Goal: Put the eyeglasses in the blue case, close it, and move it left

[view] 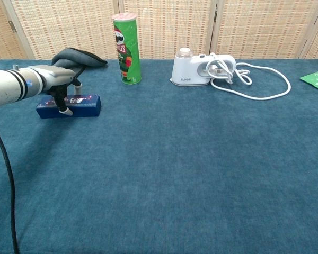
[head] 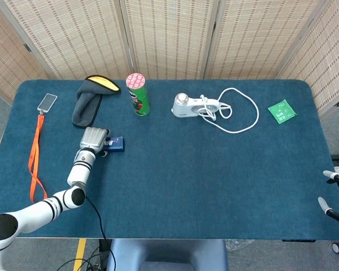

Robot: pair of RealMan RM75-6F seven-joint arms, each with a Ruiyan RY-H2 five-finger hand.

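the worktop (head: 175,169) fills the frame in blue cloth. left of centre, the left robot hand (head: 94,139) drapes over the closed blue case (view: 69,106), fingers curled down its near side — seemingly gripping it to slide it toward the near edge. the right robot hand (head: 331,192) waits at the lower right, fingers apart, holding nothing. eyeglasses aren't visible — presumably inside.

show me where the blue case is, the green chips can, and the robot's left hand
blue case (view: 84,105), chest view, on its front side wall.
green chips can (view: 126,48), chest view, on the label mid-body.
left hand (head: 94,139), head view, on the grey back of the hand.
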